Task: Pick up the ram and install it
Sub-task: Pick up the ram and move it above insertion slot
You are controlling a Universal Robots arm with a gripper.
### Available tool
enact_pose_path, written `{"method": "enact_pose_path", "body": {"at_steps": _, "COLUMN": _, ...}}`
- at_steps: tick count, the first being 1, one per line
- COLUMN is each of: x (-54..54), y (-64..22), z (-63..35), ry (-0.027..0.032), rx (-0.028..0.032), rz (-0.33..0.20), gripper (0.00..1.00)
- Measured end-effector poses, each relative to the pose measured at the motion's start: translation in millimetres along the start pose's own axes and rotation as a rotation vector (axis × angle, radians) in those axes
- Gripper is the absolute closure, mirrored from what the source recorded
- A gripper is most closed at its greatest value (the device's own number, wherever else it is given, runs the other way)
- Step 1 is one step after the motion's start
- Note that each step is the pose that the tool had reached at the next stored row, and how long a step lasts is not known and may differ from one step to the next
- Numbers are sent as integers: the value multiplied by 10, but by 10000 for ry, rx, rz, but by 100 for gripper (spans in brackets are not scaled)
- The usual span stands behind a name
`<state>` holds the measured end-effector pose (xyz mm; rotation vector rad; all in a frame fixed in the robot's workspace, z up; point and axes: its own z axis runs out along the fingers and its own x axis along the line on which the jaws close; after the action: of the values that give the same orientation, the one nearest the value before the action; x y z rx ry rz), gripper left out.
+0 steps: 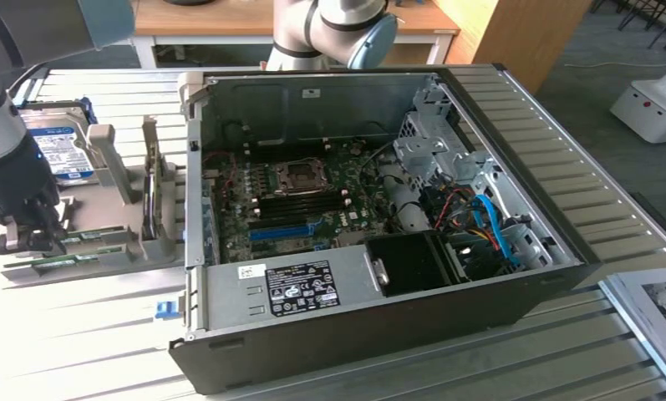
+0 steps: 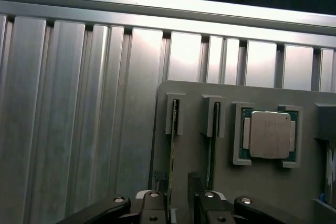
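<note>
Two green ram sticks stand on edge in slots of a grey holder plate (image 2: 184, 129). One ram stick (image 2: 172, 150) runs down into the gap between my fingertips; the other ram stick (image 2: 210, 156) passes behind one finger. My gripper (image 2: 178, 208) hovers low over them, open, with nothing clamped. In the exterior view the gripper (image 1: 29, 242) is at the exterior view's left, over the green ram sticks (image 1: 59, 262) on the holder. The open computer case (image 1: 366, 351) lies in the middle, with the black memory slots (image 1: 305, 197) on its motherboard.
A square silver processor chip (image 2: 270, 135) sits in a pocket of the same plate. A hard drive (image 1: 59, 146) and grey uprights (image 1: 155, 184) stand on the holder. A bright blue slot strip (image 1: 279, 232) and a processor socket (image 1: 299, 174) are inside the case. The table is ribbed aluminium (image 2: 79, 129).
</note>
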<state>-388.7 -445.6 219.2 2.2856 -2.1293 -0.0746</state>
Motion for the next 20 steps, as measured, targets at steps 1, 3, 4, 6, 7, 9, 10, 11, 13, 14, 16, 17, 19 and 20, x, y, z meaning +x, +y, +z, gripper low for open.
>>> {"method": "enact_pose_path", "body": {"at_steps": 1, "x": 0, "y": 1, "z": 2, "ry": 1, "rx": -2, "rz": 1, "gripper": 70}}
{"method": "enact_pose_path", "body": {"at_steps": 3, "x": 0, "y": 0, "z": 2, "ry": 2, "rx": -3, "rz": 0, "gripper": 70}}
{"method": "enact_pose_path", "body": {"at_steps": 4, "x": 0, "y": 0, "z": 2, "ry": 1, "rx": -2, "rz": 1, "gripper": 70}}
{"method": "enact_pose_path", "body": {"at_steps": 6, "x": 0, "y": 0, "z": 3, "ry": 1, "rx": -1, "rz": 1, "gripper": 70}}
{"method": "enact_pose_path", "body": {"at_steps": 7, "x": -1, "y": -3, "z": 4, "ry": -1, "rx": 2, "rz": 2, "gripper": 70}}
{"method": "enact_pose_path", "body": {"at_steps": 9, "x": 2, "y": -21, "z": 2, "ry": 0, "rx": 0, "rz": 1, "gripper": 70}}
{"method": "enact_pose_path", "body": {"at_steps": 10, "x": 3, "y": -35, "z": 1, "ry": 2, "rx": -2, "rz": 1, "gripper": 70}}
{"method": "enact_pose_path", "body": {"at_steps": 11, "x": 4, "y": -50, "z": 1, "ry": 0, "rx": 0, "rz": 0, "gripper": 70}}
{"method": "enact_pose_path", "body": {"at_steps": 13, "x": 6, "y": -75, "z": 0, "ry": 1, "rx": -1, "rz": 1, "gripper": 70}}
{"method": "enact_pose_path", "body": {"at_steps": 14, "x": 7, "y": -86, "z": -1, "ry": 0, "rx": -2, "rz": 0, "gripper": 70}}
{"method": "enact_pose_path", "body": {"at_steps": 16, "x": 8, "y": -109, "z": -2, "ry": 1, "rx": -2, "rz": 1, "gripper": 70}}
{"method": "enact_pose_path", "body": {"at_steps": 17, "x": 9, "y": -121, "z": -3, "ry": 1, "rx": -2, "rz": 1, "gripper": 70}}
{"method": "enact_pose_path", "body": {"at_steps": 19, "x": 11, "y": -141, "z": -4, "ry": 1, "rx": -3, "rz": 1, "gripper": 70}}
{"method": "enact_pose_path", "body": {"at_steps": 20, "x": 12, "y": -151, "z": -4, "ry": 1, "rx": -2, "rz": 1, "gripper": 70}}
